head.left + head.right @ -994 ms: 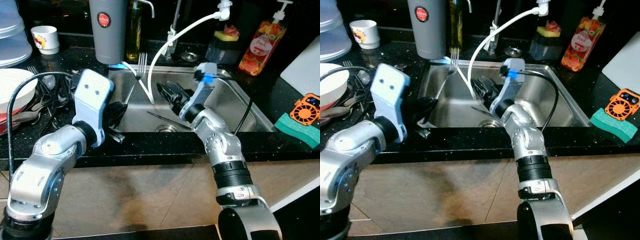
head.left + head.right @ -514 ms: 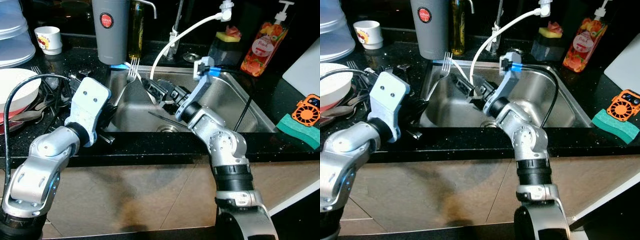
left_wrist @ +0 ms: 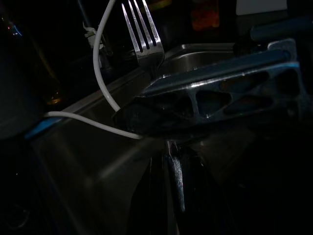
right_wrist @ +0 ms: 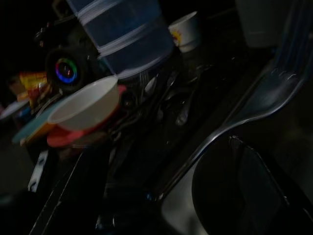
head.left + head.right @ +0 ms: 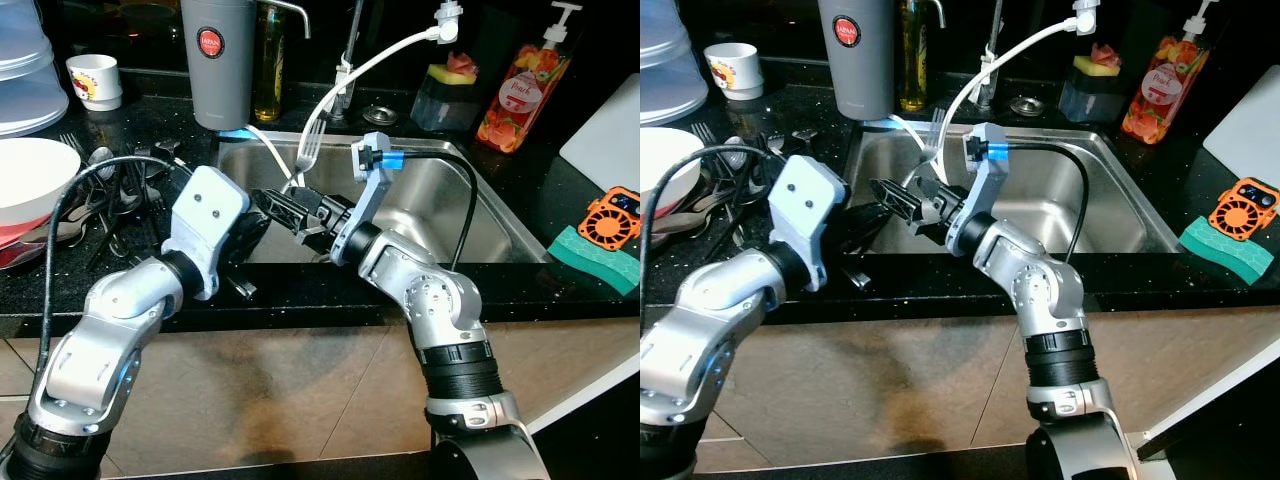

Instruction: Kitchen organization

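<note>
Right gripper (image 5: 285, 207) clamps fork (image 5: 308, 152) by the handle, tines up toward 12 o'clock, above sink (image 5: 470, 215). Left gripper (image 5: 243, 232) at 9 o'clock of it; finger state can't be told. Risk: tines snag white hose (image 5: 365, 68), or grippers collide.

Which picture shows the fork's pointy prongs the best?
The left wrist view: the fork stands bright and close, with each prong plain to count. In the left eye view the fork is small, held up over the sink by the right gripper. The right wrist view shows its handle, prongs blurred.
</note>
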Controlling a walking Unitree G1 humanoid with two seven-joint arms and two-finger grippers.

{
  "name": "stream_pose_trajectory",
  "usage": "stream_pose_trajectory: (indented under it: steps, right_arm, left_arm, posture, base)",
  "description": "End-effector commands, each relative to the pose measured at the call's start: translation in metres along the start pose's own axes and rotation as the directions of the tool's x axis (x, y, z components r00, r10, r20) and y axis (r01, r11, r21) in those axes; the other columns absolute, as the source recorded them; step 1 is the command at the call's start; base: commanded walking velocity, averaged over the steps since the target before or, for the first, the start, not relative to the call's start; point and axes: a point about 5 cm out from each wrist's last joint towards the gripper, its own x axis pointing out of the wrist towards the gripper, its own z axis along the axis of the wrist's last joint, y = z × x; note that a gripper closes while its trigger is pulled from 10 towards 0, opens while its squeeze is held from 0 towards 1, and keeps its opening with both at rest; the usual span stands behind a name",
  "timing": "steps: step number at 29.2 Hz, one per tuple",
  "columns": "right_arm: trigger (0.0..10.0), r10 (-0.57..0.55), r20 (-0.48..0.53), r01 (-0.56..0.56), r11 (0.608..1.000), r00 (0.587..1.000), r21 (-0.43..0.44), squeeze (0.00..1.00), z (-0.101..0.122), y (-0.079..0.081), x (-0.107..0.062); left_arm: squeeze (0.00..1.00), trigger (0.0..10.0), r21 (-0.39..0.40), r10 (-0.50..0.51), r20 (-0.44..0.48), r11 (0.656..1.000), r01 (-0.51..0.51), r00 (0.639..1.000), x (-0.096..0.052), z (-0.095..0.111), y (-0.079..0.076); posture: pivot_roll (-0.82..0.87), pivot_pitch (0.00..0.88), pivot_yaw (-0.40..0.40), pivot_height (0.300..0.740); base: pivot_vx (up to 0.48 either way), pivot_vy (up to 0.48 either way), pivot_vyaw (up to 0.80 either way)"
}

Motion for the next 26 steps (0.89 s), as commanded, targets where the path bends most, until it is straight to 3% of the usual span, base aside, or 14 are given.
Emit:
stream_pose_trajectory:
  steps: [1,2,26]
  right_arm:
    - [10.0,-0.018,0.017,0.017,0.999,1.000,0.037,0.00,0.0016,-0.0027,-0.0022]
    - [0.0,-0.021,0.023,0.020,0.999,1.000,0.048,0.00,0.0018,-0.0031,-0.0021]
    - [0.0,-0.047,0.036,0.044,0.996,0.998,0.082,0.00,-0.0013,-0.0053,-0.0066]
  left_arm:
    - [0.00,0.0,-0.004,-0.021,0.012,1.000,0.021,1.000,-0.0014,-0.0001,-0.0061]
    - [0.00,0.0,-0.005,-0.021,0.012,1.000,0.021,1.000,-0.0019,-0.0004,-0.0064]
    - [0.00,0.0,-0.023,-0.017,0.003,1.000,0.017,1.000,-0.0074,-0.0042,-0.0111]
  posture:
    - [0.08,0.105,-0.074,0.740]
    - [0.08,0.105,-0.075,0.740]
    - [0.10,0.102,-0.083,0.740]
  base:
    - [0.000,0.000,0.00]
    - [0.000,0.000,0.00]
    - [0.000,0.000,0.00]
